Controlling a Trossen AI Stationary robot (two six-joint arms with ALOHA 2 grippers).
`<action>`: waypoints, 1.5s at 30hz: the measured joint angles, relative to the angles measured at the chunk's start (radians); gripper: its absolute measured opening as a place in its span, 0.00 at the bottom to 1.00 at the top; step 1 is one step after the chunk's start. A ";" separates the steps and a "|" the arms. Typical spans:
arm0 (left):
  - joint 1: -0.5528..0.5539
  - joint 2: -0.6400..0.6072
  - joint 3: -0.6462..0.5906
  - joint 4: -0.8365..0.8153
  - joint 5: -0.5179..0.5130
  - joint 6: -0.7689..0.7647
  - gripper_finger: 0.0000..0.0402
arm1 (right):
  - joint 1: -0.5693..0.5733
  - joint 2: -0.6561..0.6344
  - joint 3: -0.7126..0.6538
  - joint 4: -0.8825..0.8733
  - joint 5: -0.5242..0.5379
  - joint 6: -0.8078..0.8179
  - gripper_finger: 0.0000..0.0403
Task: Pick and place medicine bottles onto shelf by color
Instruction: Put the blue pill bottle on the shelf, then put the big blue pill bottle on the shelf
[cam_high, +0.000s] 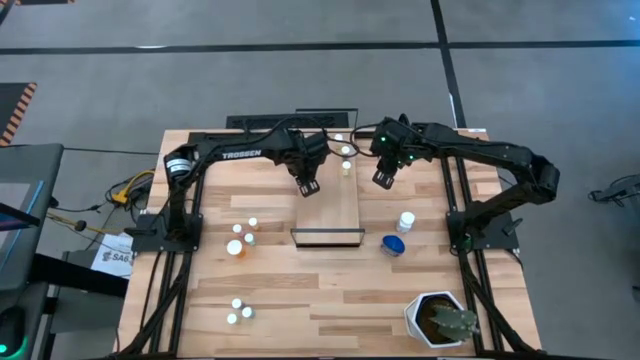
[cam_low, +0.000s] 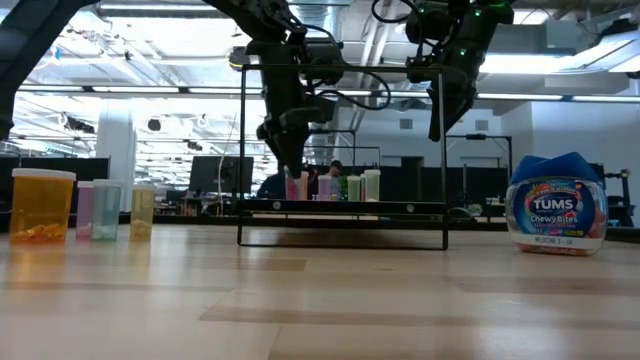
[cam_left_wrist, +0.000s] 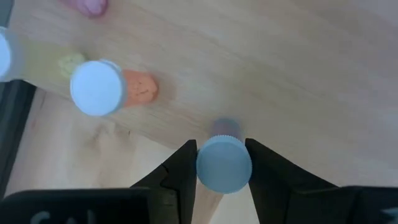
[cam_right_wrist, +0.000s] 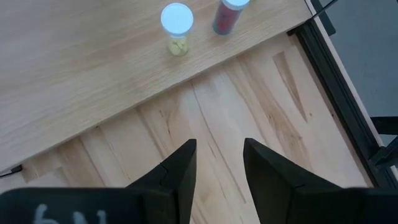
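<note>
— Nearest the left wrist camera?
— One white-capped bottle, clamped between the left end effector fingers over the shelf; its body is mostly hidden beneath the cap.
— And the right end effector?
— Parted, empty, beside the shelf edge. A reddish bottle is cut off there.

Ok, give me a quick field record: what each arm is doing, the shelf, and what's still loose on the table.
left gripper: jaws shut on a small white-capped pink bottle, above the long light-wood shelf
right gripper: jaws empty, slightly apart, beside the shelf's far end
shelf contents: several small bottles at the far end
loose: small bottles on the left, blue tub on the right
</note>
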 joint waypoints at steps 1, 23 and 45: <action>0.000 0.000 0.000 -0.004 -0.002 0.003 0.26 | 0.000 0.000 0.000 0.000 0.000 0.000 0.38; 0.021 0.000 0.003 0.001 -0.026 0.009 0.31 | 0.000 0.000 0.000 -0.016 0.000 0.001 0.38; 0.006 -0.001 0.046 0.008 -0.029 0.020 0.54 | 0.028 -0.128 0.000 -0.040 -0.002 0.047 0.38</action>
